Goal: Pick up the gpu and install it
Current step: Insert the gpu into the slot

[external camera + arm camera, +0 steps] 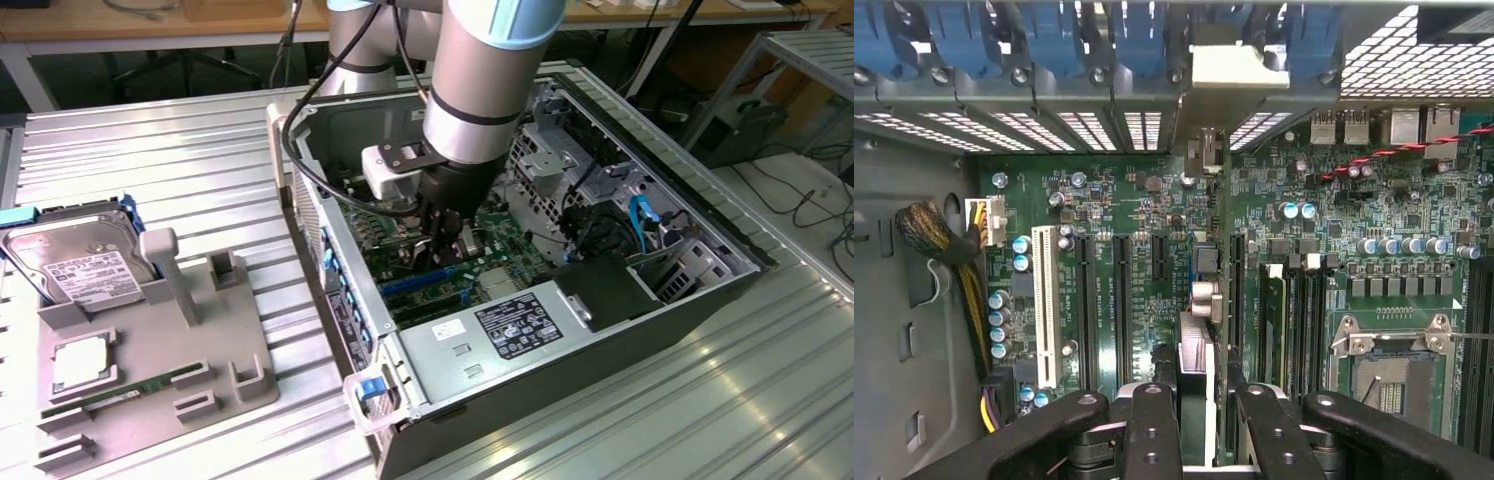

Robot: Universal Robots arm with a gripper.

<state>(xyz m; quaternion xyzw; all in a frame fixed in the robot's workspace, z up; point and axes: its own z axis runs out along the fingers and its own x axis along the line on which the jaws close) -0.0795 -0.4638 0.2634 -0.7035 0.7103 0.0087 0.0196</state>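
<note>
My gripper (445, 243) is down inside the open computer case (694, 290), just over the green motherboard (1154, 200). It is shut on the gpu (1196, 350), which stands edge-on between the two black fingers (1154, 430). The card runs parallel to the black expansion slots (1122, 305), between two of them. Its silver bracket (1239, 68) reaches the case's rear slot openings. I cannot tell whether the card's lower edge sits in a slot. In the exterior view the gpu (457, 252) is mostly hidden by the wrist and fingers.
A grey fixture tray (147, 370) at the exterior view's left holds a silver hard drive (80, 265), a memory stick (120, 395) and a square chip (80, 362). The power supply (514, 325), a white slot (1044, 305) and the CPU socket (1399, 370) flank the gripper.
</note>
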